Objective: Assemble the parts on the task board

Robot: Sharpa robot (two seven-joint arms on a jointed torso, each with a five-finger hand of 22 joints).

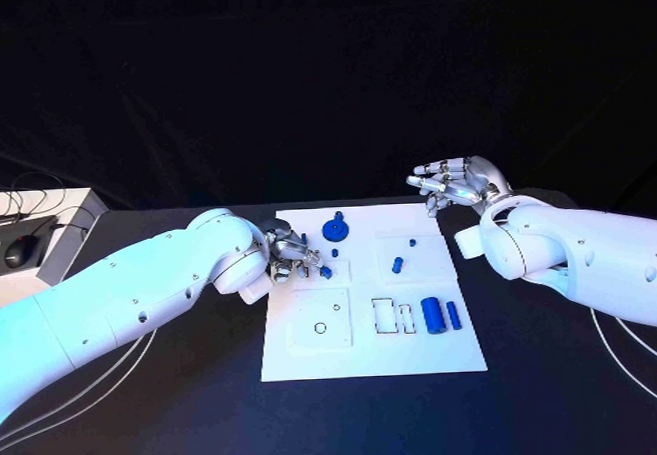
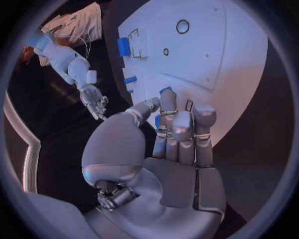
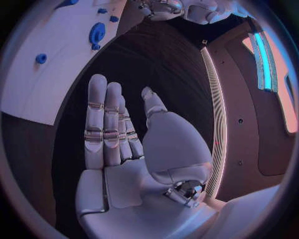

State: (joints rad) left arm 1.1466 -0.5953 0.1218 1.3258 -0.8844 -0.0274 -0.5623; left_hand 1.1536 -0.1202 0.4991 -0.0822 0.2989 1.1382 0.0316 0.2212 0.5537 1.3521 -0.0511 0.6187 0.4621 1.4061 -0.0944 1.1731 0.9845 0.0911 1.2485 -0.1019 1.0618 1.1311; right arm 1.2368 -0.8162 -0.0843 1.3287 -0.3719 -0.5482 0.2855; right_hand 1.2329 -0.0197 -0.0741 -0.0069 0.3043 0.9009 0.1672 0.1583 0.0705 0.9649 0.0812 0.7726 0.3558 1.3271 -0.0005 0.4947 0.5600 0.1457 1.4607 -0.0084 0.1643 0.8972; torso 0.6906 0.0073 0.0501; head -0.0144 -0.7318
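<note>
Black table [image 1: 161, 393], white flat task board [image 1: 376, 356] at centre, small blue parts on it.

Left silver hand [image 1: 290, 257] over board's left edge, fingers [image 2: 181, 124] curled together, tips beside small blue peg [image 1: 326, 273]; whether pinching it, cannot tell. Right silver hand [image 1: 461, 183] raised off board's far right corner, fingers [image 3: 102, 124] straight, side by side, holding nothing, well apart from blue round gear [image 1: 338, 228].

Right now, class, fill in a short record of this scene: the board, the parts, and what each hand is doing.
board: white task board, flat on the black table
parts: blue gear at the far edge; blue cylinder at the near right
left hand: over the board's left side, fingers at a small blue part; grip unclear
right hand: open, raised beyond the board's far right corner
</note>
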